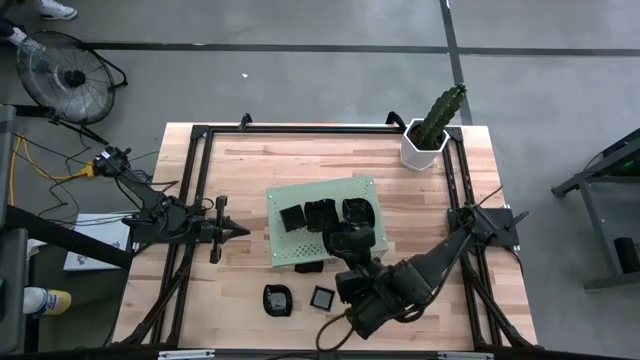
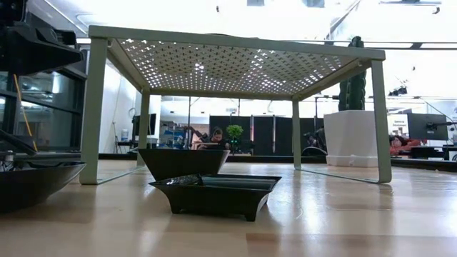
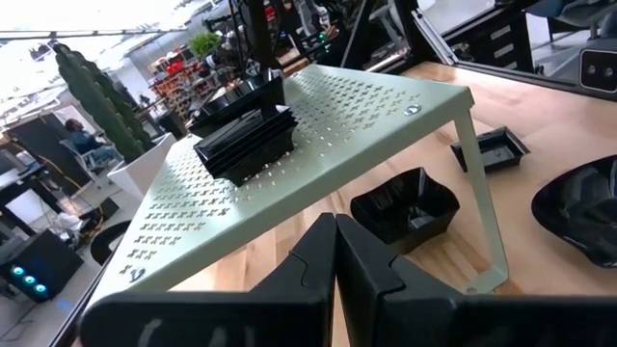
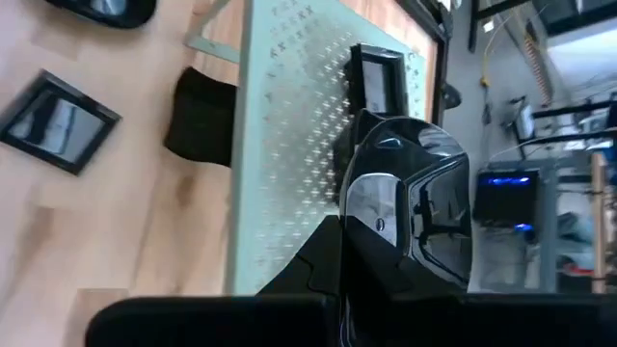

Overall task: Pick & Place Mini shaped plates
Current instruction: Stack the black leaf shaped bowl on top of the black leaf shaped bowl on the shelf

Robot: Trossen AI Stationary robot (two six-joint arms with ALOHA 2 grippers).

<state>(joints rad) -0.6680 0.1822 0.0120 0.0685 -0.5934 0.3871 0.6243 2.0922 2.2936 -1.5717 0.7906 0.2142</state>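
A green perforated board (image 1: 318, 245) stands on legs mid-table. Three black mini shaped plates (image 1: 320, 214) rest on its top, and in the left wrist view they show as plates (image 3: 246, 140) set close together. Another plate (image 1: 308, 266) sits on the table, partly under the board's near edge. A rounded plate (image 1: 277, 299) and a square plate (image 1: 322, 297) lie on the bare wood nearer the front. My right gripper (image 1: 348, 250) is above the board's near right corner, shut on a glossy black plate (image 4: 410, 198). My left gripper (image 1: 236, 231) is shut and level, left of the board. My right gripper pinches the glossy plate by its rim (image 4: 371, 229) between its two shut fingers. The fingers slant down from the table's near right side. The plate sits tilted in the hold above the green board (image 4: 280, 145). I cannot tell whether any part of it touches the board.
A white pot (image 1: 423, 148) with a cactus stands at the table's far right corner. Black frame rails (image 1: 190, 190) run along both table sides. In the low view a square plate (image 2: 214, 193) sits in front of the board and a deeper one (image 2: 182, 160) partly under it.
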